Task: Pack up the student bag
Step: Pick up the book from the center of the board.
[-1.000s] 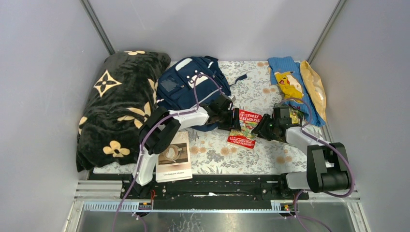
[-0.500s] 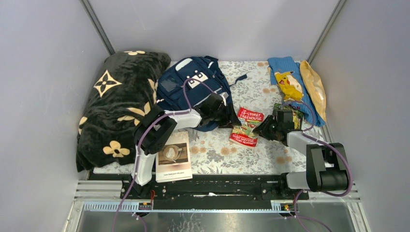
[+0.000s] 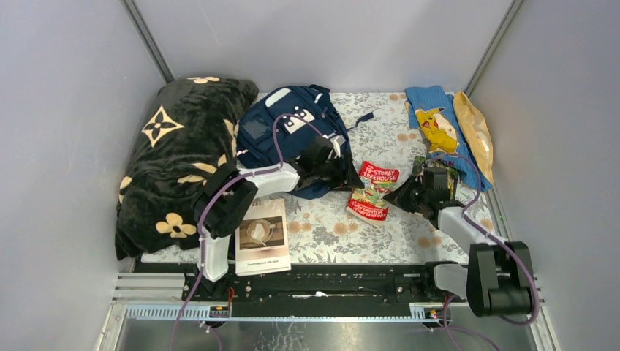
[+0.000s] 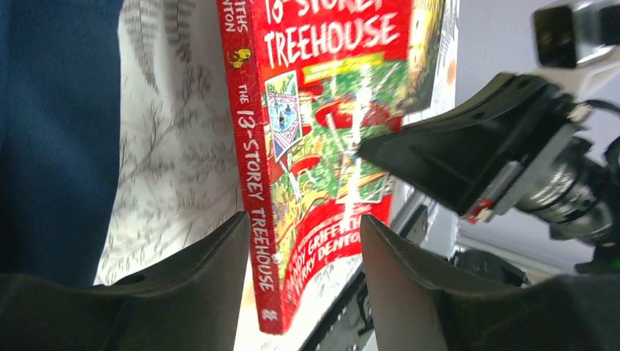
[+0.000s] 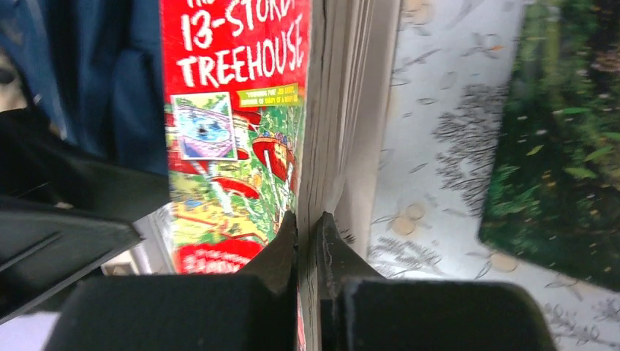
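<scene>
A: Right pincer [image 5: 307, 219]: pressed onto page edge of red book [image 5: 234, 110]; half spread a second ago. Gripped side now tilted up off table [image 3: 329, 227].
B: Left pincer [image 4: 303, 234]?
A: Spread, astride spine corner; contact unclear. Student bag [image 3: 285, 124] just beyond, far centre, against black blanket [image 3: 183, 161]. Probably a pass toward bag; book not yet packed.
</scene>
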